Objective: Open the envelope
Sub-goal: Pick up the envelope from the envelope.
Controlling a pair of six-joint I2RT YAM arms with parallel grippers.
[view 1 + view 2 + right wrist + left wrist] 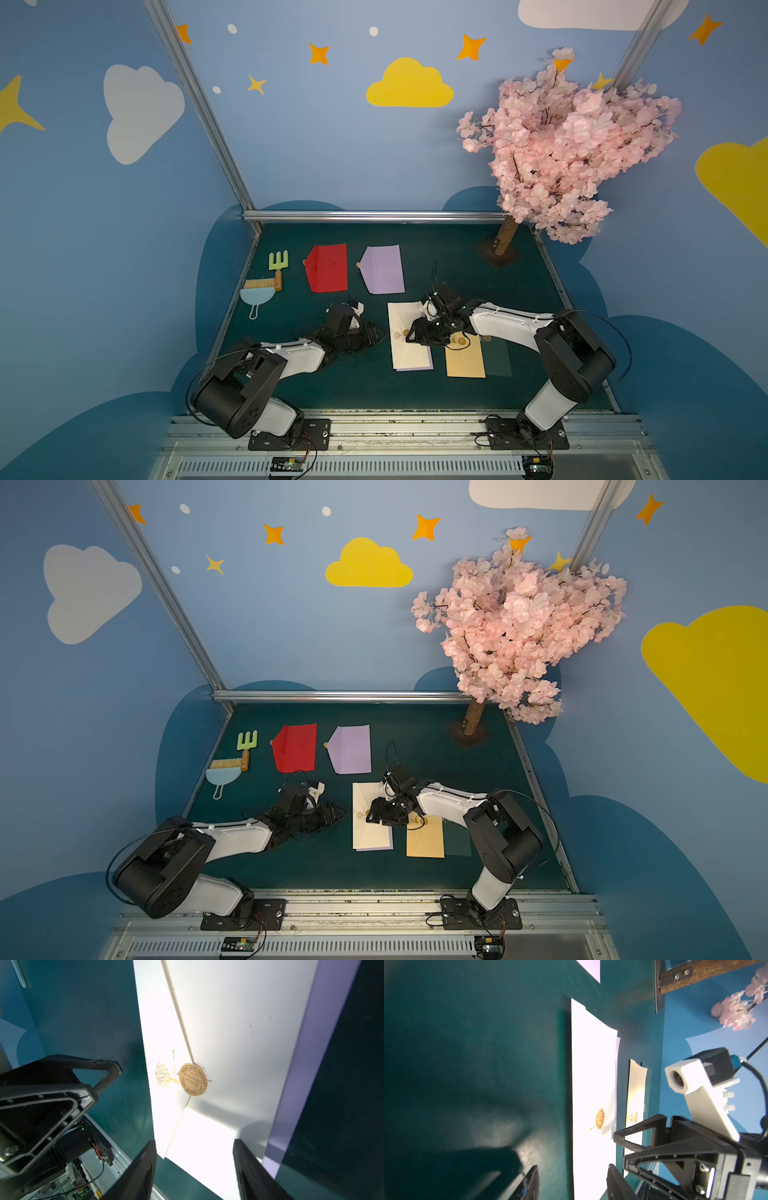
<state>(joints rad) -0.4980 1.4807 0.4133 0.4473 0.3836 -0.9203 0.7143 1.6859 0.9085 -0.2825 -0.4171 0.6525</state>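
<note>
In both top views our flat cream paper envelope (405, 355) lies on the dark green table (353, 390). The right gripper (410, 335) is above it and the left gripper (377, 332) beside it.

From the left wrist, we see the left fingers (532, 1180) spread and empty.

From the right wrist, the round gold sticker (193, 1079) seals the flap. The right fingers (149, 1159) are parted, grasping nothing. We judge opening not begun; the contents are hidden.

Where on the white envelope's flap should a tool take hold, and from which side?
The flap tip beside the sticker, from the envelope's right long edge: the flap points that way, and its edge by the sticker seems slightly lifted.
</note>
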